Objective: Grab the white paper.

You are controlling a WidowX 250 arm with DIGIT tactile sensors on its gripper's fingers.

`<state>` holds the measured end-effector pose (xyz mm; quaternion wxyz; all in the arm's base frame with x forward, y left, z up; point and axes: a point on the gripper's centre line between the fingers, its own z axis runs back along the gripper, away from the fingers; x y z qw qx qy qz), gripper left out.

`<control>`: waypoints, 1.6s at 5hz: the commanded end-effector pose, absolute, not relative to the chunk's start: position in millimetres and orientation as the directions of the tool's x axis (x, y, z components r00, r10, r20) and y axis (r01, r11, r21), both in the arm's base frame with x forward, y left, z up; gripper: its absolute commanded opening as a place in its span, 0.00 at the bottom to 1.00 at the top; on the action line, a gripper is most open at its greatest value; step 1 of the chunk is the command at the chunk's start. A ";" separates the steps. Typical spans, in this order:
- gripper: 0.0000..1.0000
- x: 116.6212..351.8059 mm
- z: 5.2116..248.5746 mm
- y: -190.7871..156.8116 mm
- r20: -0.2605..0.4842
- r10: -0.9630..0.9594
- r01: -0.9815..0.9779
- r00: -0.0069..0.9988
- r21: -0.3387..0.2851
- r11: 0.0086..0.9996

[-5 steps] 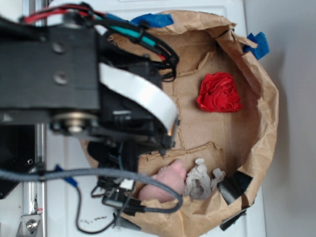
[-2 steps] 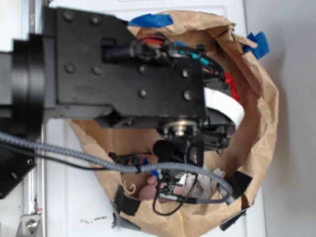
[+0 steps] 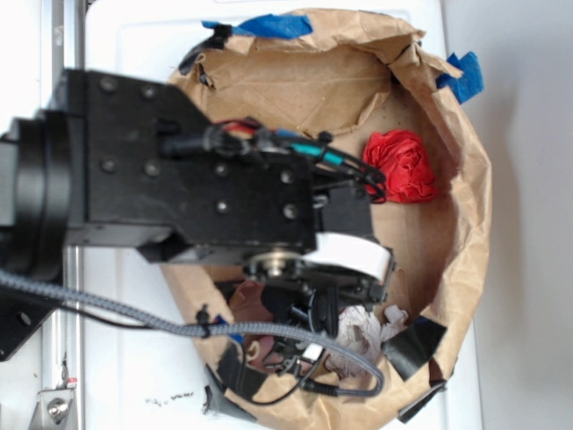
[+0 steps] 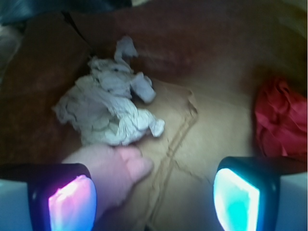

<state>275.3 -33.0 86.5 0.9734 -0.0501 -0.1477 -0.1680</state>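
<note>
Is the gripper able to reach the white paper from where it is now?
Probably yes. The gripper is open and the white paper lies just ahead, uncovered. The pink lump touches the paper's near edge by one finger and might get caught too.

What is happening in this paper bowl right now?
A robot arm is reaching into a brown paper bowl to get the white paper. Its tool is open and hangs just short of the wad, touching nothing. A pink lump lies by one finger, next to the white paper. A red wad lies apart, on the far side of the bowl.
</note>
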 end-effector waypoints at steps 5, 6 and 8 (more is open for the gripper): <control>1.00 307.1 44.2 -81.5 0.361 -0.431 0.494 0.827 -0.101 0.864; 0.00 308.6 40.7 -79.1 0.349 -0.420 0.483 0.838 -0.116 0.868; 0.00 306.3 61.8 -63.3 0.378 -0.390 0.449 0.840 -0.078 0.890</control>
